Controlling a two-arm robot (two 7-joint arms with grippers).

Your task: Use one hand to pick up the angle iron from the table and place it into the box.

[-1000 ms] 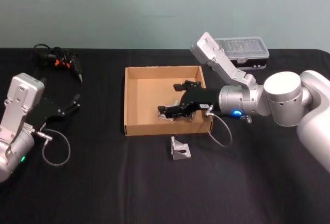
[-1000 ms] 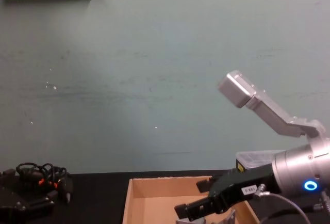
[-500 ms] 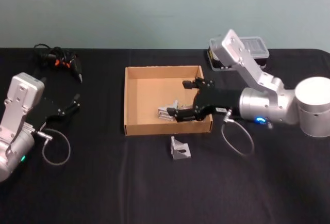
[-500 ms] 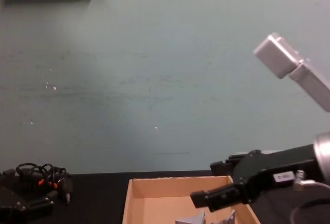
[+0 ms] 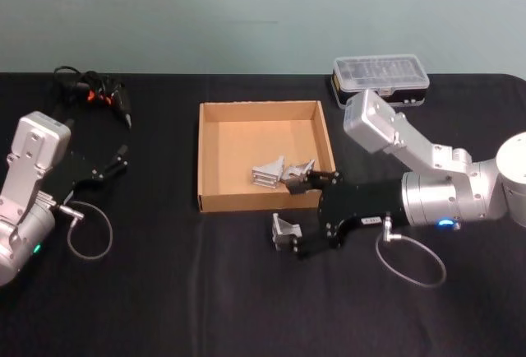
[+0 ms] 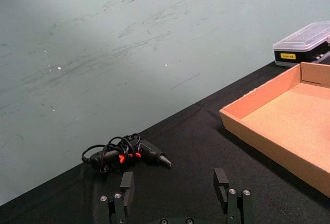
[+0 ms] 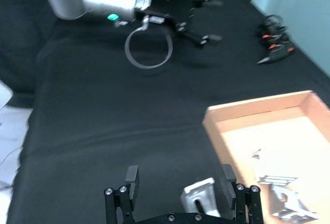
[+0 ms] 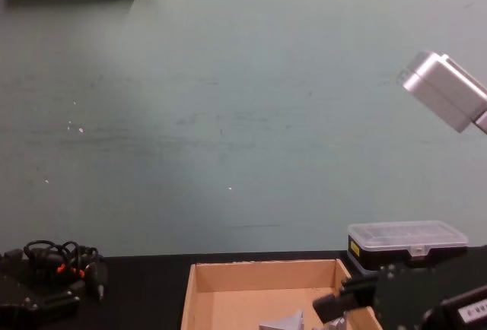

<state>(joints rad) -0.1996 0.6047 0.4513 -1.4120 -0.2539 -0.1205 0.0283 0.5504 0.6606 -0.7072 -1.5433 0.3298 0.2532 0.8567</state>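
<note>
Angle iron, small and silver, lies at six o'clock of the shallow tan cardboard box, between the black right end effector's wide-spread fingers. Left end effector, also spread, sits at nine o'clock.

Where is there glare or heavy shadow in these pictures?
Right wrist view: the floor of the box glares pale, nearly white. Head view: the light is even, the same box is plain tan, and hardly any shadow shows on the black table. Left wrist view: the clear lid of the plastic case catches a light sheen. Chest view: the wall is softly, evenly lit.
</note>
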